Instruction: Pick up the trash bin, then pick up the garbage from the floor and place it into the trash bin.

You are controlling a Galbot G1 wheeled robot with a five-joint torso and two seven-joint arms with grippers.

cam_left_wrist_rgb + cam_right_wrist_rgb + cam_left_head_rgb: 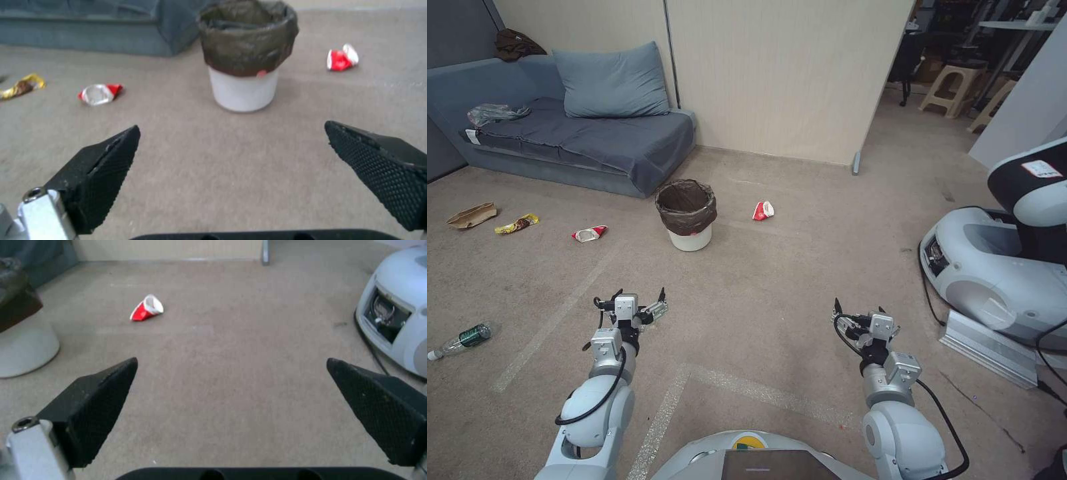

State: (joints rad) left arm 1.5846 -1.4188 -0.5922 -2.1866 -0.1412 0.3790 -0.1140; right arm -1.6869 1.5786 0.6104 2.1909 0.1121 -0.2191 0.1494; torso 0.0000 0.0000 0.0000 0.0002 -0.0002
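A beige carpet (774, 280) runs to a cream wall panel (780, 73), with a grey-blue sofa (580, 140) at the back left. The trash bin (687, 215) stands upright just before the sofa's corner, crushed cups (763, 211) lying on either side and a bottle (462, 339) far left. The left gripper (639, 300) and right gripper (860, 313) hang low over bare carpet, both spread wide and holding nothing

Silver-grey jointed arms with looping black cables; each gripper has black textured fingers (378, 166).
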